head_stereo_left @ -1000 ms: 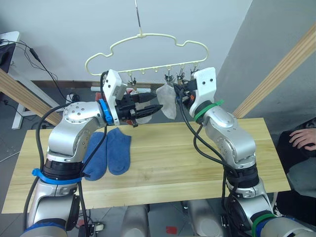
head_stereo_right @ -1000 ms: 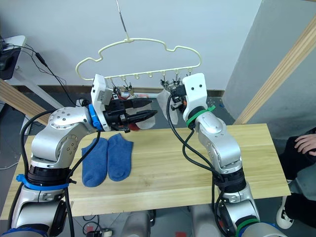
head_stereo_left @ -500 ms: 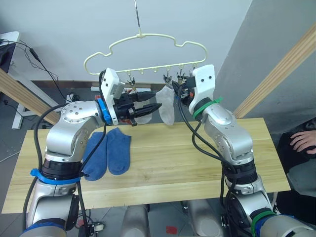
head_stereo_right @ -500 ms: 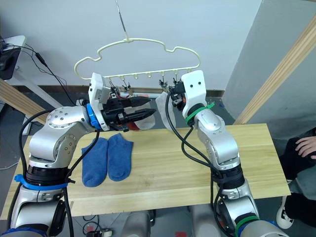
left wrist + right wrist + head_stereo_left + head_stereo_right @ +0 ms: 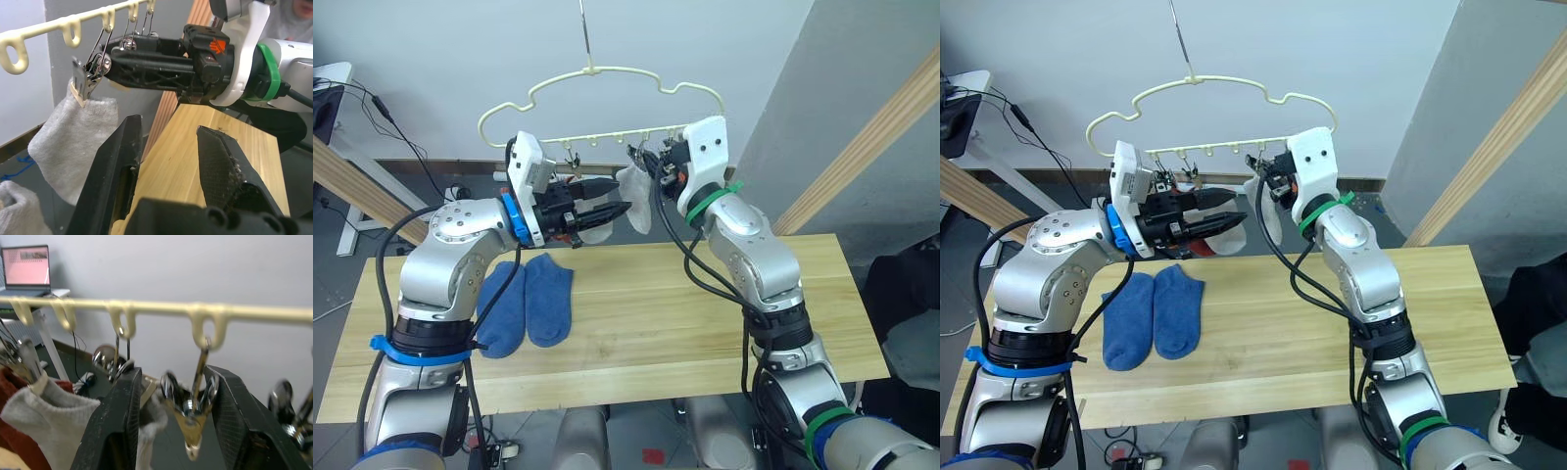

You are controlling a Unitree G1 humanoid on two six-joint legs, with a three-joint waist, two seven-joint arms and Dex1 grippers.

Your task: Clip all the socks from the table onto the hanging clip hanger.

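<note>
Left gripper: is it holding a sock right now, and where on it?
Nothing is held. The left gripper is open with bare wood between its fingers; the grey sock beside it hangs by its cuff from a clip on the clip hanger.

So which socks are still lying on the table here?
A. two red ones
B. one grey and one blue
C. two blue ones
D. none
C: two blue socks lie side by side on the table, while a grey sock hangs from the hanger.
</note>
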